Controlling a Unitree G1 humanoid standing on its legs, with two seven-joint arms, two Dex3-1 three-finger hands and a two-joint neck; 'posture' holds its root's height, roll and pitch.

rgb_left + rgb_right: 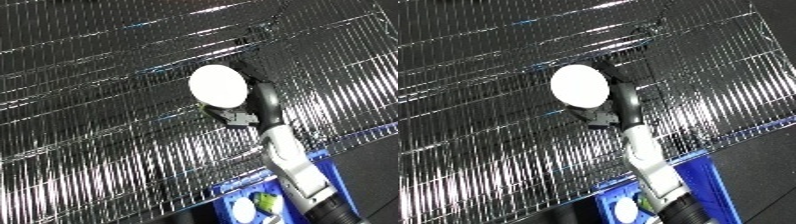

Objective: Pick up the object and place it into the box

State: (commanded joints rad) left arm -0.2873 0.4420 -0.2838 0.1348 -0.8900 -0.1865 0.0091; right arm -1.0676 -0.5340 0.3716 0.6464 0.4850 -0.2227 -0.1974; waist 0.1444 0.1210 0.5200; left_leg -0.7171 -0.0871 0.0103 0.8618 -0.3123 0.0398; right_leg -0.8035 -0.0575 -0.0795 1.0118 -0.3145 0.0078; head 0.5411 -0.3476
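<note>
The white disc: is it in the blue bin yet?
Out. The right hand holds the white disc up over the wire shelf, well away from the blue bin at the bottom.

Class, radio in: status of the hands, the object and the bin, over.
Right hand curled round white round object, held up over wire shelf. Left hand out of view. Blue bin below, already holding items. Nothing blocking.

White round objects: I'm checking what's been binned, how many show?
2: one white disc held up in the right hand over the wire shelf, one in the blue bin. More may be hidden.
</note>
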